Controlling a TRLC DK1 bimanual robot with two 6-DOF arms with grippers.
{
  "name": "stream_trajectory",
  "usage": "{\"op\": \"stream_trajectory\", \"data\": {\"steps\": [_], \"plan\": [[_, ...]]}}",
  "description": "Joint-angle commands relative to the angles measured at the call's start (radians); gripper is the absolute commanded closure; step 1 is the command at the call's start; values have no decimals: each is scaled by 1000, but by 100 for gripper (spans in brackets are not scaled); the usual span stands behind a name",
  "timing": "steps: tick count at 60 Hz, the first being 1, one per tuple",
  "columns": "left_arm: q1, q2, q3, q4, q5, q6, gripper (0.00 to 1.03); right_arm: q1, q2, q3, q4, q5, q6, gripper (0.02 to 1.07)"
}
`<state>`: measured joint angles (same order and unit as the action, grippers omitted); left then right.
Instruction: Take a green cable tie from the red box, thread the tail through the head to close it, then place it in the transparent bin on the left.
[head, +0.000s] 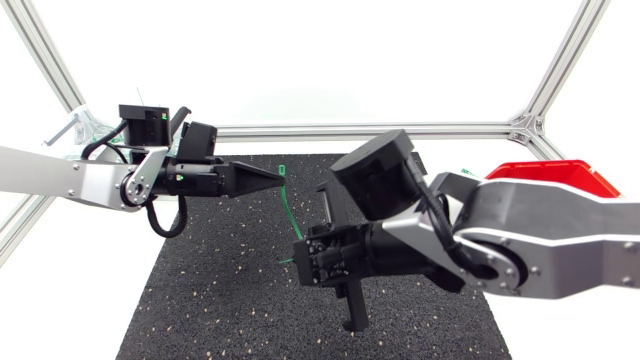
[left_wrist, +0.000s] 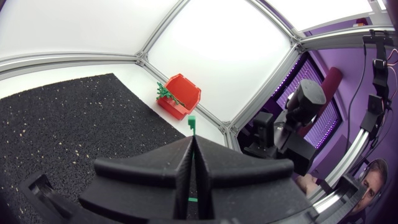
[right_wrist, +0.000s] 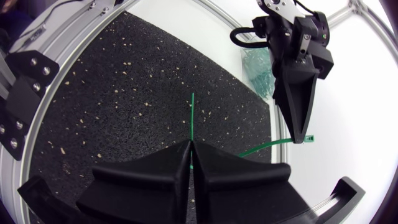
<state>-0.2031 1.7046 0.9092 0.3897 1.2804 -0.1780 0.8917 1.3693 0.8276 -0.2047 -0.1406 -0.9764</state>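
A green cable tie (head: 291, 207) arcs above the black mat between my two grippers. My left gripper (head: 279, 177) is shut on its head end, and the small square head (left_wrist: 192, 121) pokes out past the fingertips. My right gripper (right_wrist: 191, 146) is shut on the other end, with the thin tail (right_wrist: 192, 115) sticking out ahead of it. From there the tie (right_wrist: 268, 146) curves over to the left gripper (right_wrist: 300, 135), which points sideways beside the head. In the head view the right gripper (head: 300, 258) sits below the left one. The red box (left_wrist: 181, 96) holds more green ties.
A black speckled mat (head: 220, 290) covers the table's middle. The red box (head: 552, 172) shows behind my right arm at the right edge. A transparent bin (right_wrist: 258, 67) with several green ties stands beyond the left gripper. Aluminium frame posts ring the table.
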Motion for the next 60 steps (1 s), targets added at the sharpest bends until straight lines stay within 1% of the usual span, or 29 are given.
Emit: {"op": "stream_trajectory", "data": {"steps": [1,6,10,13,16,27,35,41,53,56,58,60], "plan": [[-28,35,-12,24,4,21,100,-33,-13,50,-93,-45,88,101],[-52,38,-4,26,5,21,100,-65,-15,104,-202,-131,180,101],[-71,38,0,26,5,21,100,-82,-27,122,-252,-169,211,101],[-82,27,-1,24,5,15,100,-89,-42,136,-300,-215,237,101],[-94,9,-9,24,5,6,100,-89,-53,145,-325,-231,260,101],[-124,-128,-61,23,-21,-32,100,-91,-70,215,-441,-336,361,101],[-142,-207,-89,24,-46,-66,100,-106,-73,280,-530,-430,424,101],[-147,-258,-98,24,-52,-104,100,-108,-88,327,-601,-487,459,101],[-145,-329,-104,26,-59,-204,100,-106,-102,426,-682,-557,570,101],[-144,-335,-107,26,-59,-235,100,-109,-104,444,-688,-587,651,101],[-142,-339,-112,28,-59,-248,100,-120,-96,449,-691,-636,728,101],[-142,-346,-121,31,-59,-259,100,-139,-82,456,-702,-705,795,101]]}}
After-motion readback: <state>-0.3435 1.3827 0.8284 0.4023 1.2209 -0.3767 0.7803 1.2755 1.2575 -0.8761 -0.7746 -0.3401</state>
